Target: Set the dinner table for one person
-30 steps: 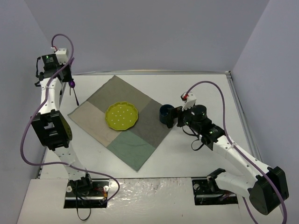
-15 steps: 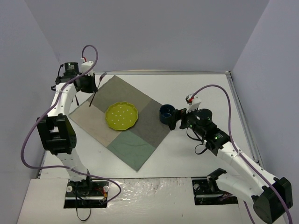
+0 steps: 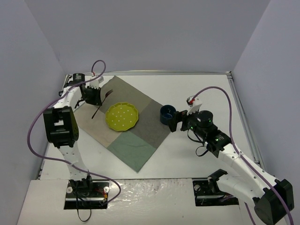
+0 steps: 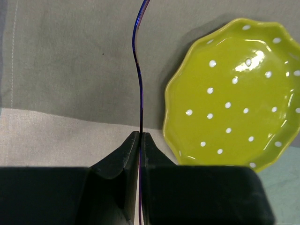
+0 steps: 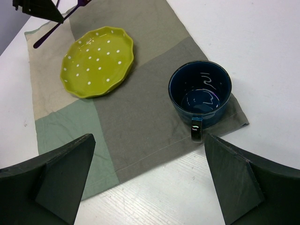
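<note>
A patchwork cloth [image 3: 126, 124] lies on the white dinner table [image 3: 206, 93]. A yellow-green dotted plate [image 3: 122, 116] sits on the cloth; it also shows in the left wrist view [image 4: 234, 93] and the right wrist view [image 5: 97, 61]. A dark blue cup [image 3: 167, 114] stands on the cloth's right corner, its handle [image 5: 196, 129] pointing toward my right gripper [image 5: 147, 176], which is open and empty just short of it. My left gripper [image 3: 92, 96] is shut on a thin purple utensil [image 4: 138, 70], held just left of the plate above the cloth.
Grey walls close in the table on the left, back and right. Purple cables [image 3: 33, 126] loop off both arms. The table's metal rim [image 3: 243, 112] runs along the right side.
</note>
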Motion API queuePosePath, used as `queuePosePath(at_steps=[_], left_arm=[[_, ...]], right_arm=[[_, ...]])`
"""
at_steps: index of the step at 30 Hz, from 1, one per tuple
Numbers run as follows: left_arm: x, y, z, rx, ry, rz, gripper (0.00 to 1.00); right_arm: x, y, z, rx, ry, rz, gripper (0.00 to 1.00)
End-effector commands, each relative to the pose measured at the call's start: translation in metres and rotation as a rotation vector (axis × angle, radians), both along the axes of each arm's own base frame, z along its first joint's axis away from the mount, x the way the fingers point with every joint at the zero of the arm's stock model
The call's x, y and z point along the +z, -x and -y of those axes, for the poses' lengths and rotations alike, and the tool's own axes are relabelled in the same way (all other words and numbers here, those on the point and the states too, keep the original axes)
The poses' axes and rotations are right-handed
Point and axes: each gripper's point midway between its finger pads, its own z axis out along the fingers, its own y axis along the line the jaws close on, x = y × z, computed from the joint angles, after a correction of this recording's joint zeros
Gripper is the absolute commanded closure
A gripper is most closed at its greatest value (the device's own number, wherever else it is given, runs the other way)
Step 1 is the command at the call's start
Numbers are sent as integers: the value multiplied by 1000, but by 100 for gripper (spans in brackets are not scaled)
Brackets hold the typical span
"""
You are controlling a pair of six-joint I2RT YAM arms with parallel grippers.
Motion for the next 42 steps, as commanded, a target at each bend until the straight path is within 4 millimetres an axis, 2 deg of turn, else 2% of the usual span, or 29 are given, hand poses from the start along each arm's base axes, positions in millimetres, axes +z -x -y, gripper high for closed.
queuePosePath(at_steps=[1, 7, 16, 23, 36, 42], left_arm=[[11, -6, -8, -51, -16, 64, 100], [-14, -5, -12, -63, -19, 10, 100], [-30, -11, -28, -40, -47, -9, 100], [-52, -9, -33, -40, -66, -72, 100], [-53, -17, -55, -13, -185, -61, 100], [-49, -24, -58, -17, -231, -41, 99]], right_arm=[[20, -4, -7, 15, -43, 59, 0], [18, -5, -9, 22, -38, 52, 0], [14, -5, -9, 21, -33, 43, 0], [11, -6, -9, 22, -28, 33, 0], [10, -6, -11, 28, -31, 23, 0], [8, -6, -12, 31, -30, 16, 0]])
